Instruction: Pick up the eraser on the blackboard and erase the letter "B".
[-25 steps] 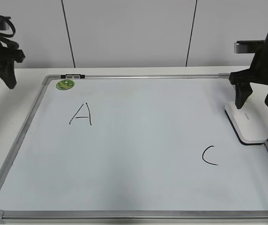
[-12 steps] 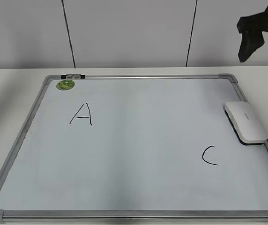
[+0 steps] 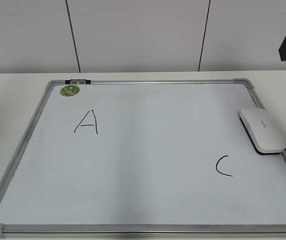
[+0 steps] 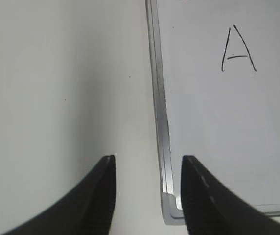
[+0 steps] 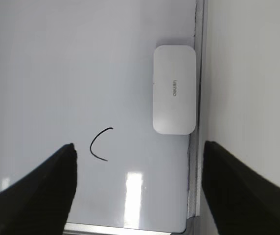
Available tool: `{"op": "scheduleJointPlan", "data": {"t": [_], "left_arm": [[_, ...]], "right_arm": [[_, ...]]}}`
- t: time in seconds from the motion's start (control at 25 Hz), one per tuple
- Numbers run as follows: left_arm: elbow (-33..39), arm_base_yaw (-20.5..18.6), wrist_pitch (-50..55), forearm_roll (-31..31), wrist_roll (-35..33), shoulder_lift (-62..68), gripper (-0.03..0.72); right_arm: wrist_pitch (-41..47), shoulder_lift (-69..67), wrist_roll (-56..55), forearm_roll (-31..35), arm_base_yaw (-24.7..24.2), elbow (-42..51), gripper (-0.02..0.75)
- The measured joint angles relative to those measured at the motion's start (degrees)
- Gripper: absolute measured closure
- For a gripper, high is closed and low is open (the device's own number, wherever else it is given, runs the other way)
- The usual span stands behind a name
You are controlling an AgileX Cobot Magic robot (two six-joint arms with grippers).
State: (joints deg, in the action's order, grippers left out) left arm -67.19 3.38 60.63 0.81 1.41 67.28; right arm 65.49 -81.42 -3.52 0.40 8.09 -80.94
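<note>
The table [image 3: 13, 100] is pale and carries the blackboard [image 3: 143, 200], a big white board in a grey frame that lies flat and fills most of the exterior view; a black "A" [image 3: 87, 122] sits in its upper left area and a black "C" [image 3: 223, 165] toward its lower right; no "B" shows anywhere between them. The eraser [image 3: 262, 131] lies on the board at its right edge, touching or just beside the frame, above and to the right of the "C", with nothing holding it; the right wrist view shows it white with small grey lettering on top. The right gripper [image 5: 140, 161] hangs high above the board, its fingers spread wide and empty, the "C" and the eraser between them; the left gripper [image 4: 147, 169] hovers over the board's left frame near a corner, fingers apart and empty. A small green magnet [image 3: 69, 90] sits at the board's top left corner.
</note>
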Motion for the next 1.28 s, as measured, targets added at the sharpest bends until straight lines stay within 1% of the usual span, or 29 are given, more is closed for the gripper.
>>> {"op": "scheduleJointPlan", "data": {"t": [0.2,0.36,0.48,0.68,0.88,1.0,1.08,1.28], "left_arm": [[11.5,0.0,-1.5,-0.2,0.0,-12.8,0.352],[18.3,0.0,-1.7,-2.2,0.0,-23.7,0.352],[23.9,0.0,-1.7,-2.6,0.0,-31.9,0.352],[31.5,0.0,1.3,-2.6,0.0,-43.6,0.352],[35.6,0.0,4.1,-1.8,0.0,-51.6,0.352],[36.0,0.0,4.4,-1.5,0.0,-53.4,0.352],[36.0,0.1,4.4,-1.4,0.0,-53.8,0.352],[36.4,0.3,4.1,-1.3,0.0,-53.8,0.352]], "right_arm": [[-5.1,10.7,-0.1,1.3,0.0,11.8,0.150],[-7.8,21.3,-0.1,2.5,0.0,22.2,0.150],[-8.7,28.8,-0.1,3.5,0.0,29.7,0.150],[-7.6,41.0,-0.2,3.9,0.0,38.7,0.151],[-2.7,53.9,-0.1,1.0,0.0,43.9,0.153],[-0.6,59.9,-0.1,-2.0,0.0,45.5,0.156],[0.0,62.1,-0.1,-3.5,0.0,47.1,0.162],[0.2,62.7,-0.1,-4.0,0.0,52.0,0.171]]}}
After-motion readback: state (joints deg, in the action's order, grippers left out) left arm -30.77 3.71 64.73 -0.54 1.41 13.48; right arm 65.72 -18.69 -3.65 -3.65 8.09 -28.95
